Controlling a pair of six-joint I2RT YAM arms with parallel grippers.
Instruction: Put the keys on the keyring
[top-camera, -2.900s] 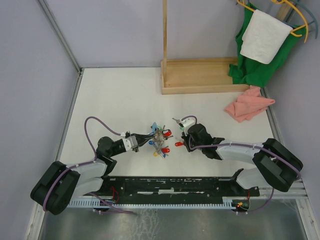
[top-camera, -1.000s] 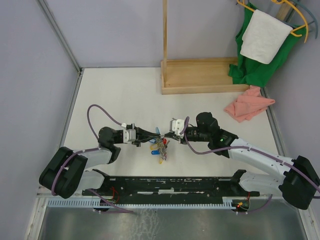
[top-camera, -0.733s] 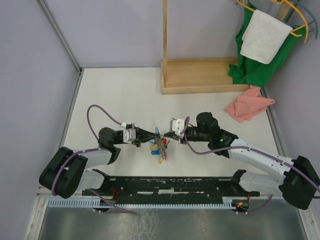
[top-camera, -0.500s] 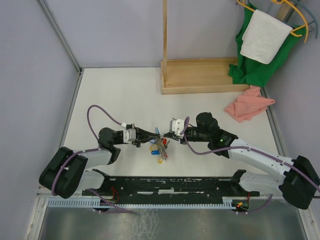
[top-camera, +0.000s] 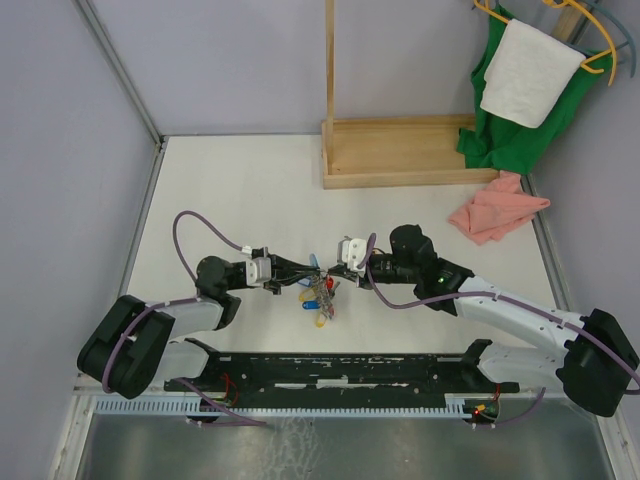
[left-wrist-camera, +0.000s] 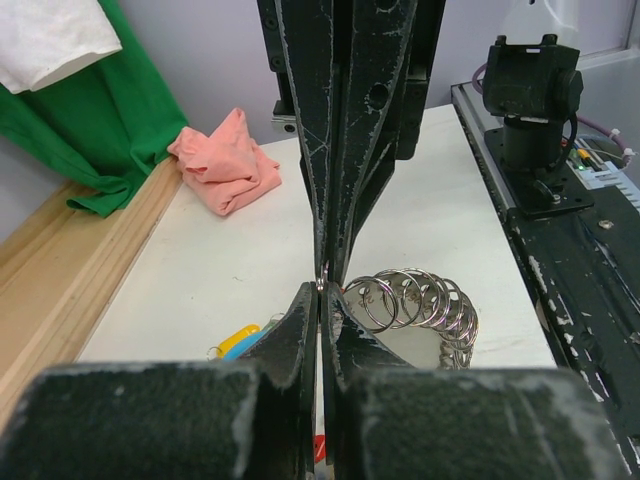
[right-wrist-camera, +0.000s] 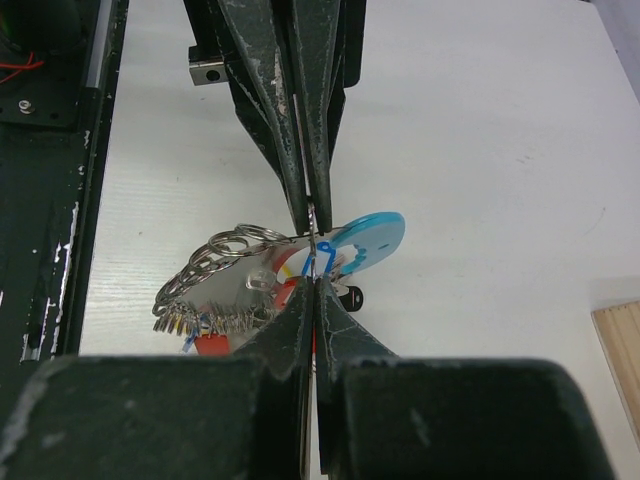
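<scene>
Above the white table my two grippers meet tip to tip. The left gripper (top-camera: 317, 270) (left-wrist-camera: 323, 292) is shut on the thin metal wire of the keyring (top-camera: 322, 293). A row of small silver rings (left-wrist-camera: 420, 300) and a light-blue part (right-wrist-camera: 375, 235) hang from the wire. The right gripper (top-camera: 332, 272) (right-wrist-camera: 313, 280) is shut on a thin metal piece touching that wire. A red tag (top-camera: 328, 283) shows just under its fingers, so it looks like the red-tagged key. Yellow and blue tags (left-wrist-camera: 235, 340) hang from the keyring.
A wooden stand (top-camera: 400, 150) with an upright post sits at the back. A pink cloth (top-camera: 495, 208) lies right of the arms. Green cloth and a white towel (top-camera: 525, 70) hang at the back right. A black rail (top-camera: 350, 370) runs along the near edge.
About three seconds ago the right gripper was low at the table, by a red-tagged key. Since then it has risen and met the left tip to tip. Over the last second, hardly any movement.
</scene>
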